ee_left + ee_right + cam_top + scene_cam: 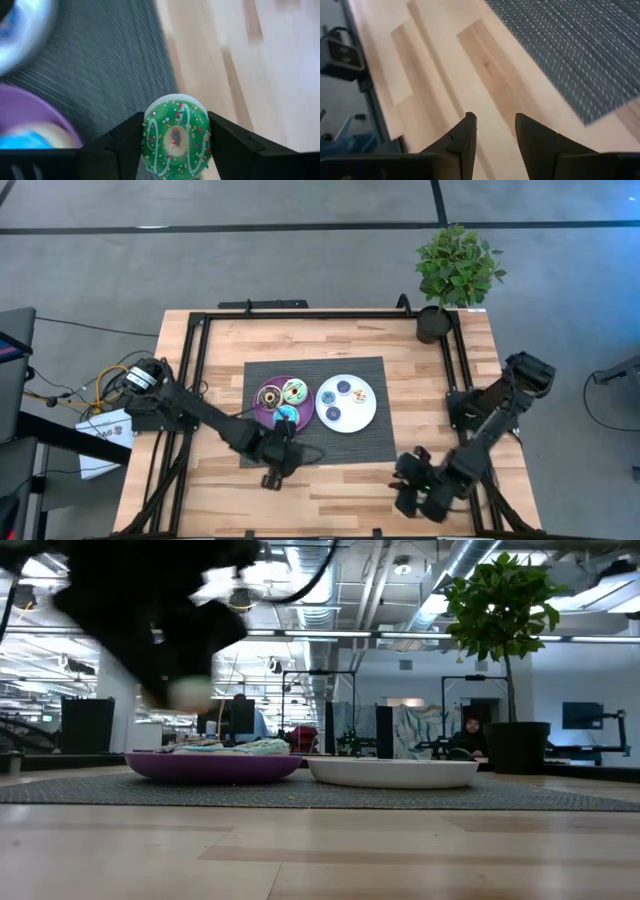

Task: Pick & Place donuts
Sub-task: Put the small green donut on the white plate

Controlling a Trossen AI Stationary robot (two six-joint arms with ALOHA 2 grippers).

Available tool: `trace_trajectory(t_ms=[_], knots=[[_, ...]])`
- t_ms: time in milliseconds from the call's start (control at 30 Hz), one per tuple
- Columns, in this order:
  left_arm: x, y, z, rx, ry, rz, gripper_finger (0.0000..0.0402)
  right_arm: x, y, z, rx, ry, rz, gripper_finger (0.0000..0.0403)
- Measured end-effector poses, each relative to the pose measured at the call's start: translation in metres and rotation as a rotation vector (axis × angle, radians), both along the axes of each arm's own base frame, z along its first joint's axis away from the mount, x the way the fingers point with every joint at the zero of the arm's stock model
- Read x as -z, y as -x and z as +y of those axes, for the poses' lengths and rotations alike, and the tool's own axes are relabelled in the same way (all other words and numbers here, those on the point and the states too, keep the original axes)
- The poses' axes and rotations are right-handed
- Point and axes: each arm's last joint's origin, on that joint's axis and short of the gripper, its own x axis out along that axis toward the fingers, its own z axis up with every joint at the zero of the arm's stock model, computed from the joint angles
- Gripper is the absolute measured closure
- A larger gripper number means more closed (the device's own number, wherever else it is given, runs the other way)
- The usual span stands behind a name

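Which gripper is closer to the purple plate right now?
Left. The left gripper, shut on a green donut, is at the purple plate's near edge. The right gripper is over bare wood beyond the white plate, open and empty.

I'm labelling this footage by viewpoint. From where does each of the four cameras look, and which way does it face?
High view: overhead, straight down on the table, both arms, purple plate and white plate.
Low view: tabletop height, level across both plates into the room; one blurred arm.
Left wrist view: on the left arm, past the left claw clamping a green donut.
Right wrist view: on the right arm, past the empty right claw, onto bare wood.
Shared: the grey mat shows in all views.
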Motion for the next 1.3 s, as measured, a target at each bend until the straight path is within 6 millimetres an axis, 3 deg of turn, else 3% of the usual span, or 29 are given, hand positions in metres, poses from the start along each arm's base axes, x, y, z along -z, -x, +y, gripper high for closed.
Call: trace_trajectory(t_ms=[267,467,700,833,1067,1300], knots=[[-0.052,-0.046,0.039,-0.113,-0.022,-0.225,0.0205,0.001,0.040,0.019,-0.004,0.058,-0.072,0.0281],[-0.073,-0.071,0.070,-0.161,-0.044,-0.318,0.0205,0.001,0.052,0.019,-0.005,0.116,-0.103,0.0338],[-0.058,-0.117,0.086,-0.107,-0.068,-0.296,0.0205,0.001,0.056,0.017,0.021,0.134,-0.102,0.0399],[-0.036,-0.144,0.094,-0.067,-0.124,-0.214,0.0205,0.000,0.056,0.016,0.042,0.116,-0.104,0.0392],[0.004,-0.181,0.127,-0.143,-0.131,-0.078,0.0205,-0.004,0.059,0.013,0.082,0.095,-0.101,0.0390],[0.016,-0.200,0.149,-0.148,-0.017,-0.034,0.0205,-0.007,0.061,0.008,0.124,0.095,-0.090,0.0400]])
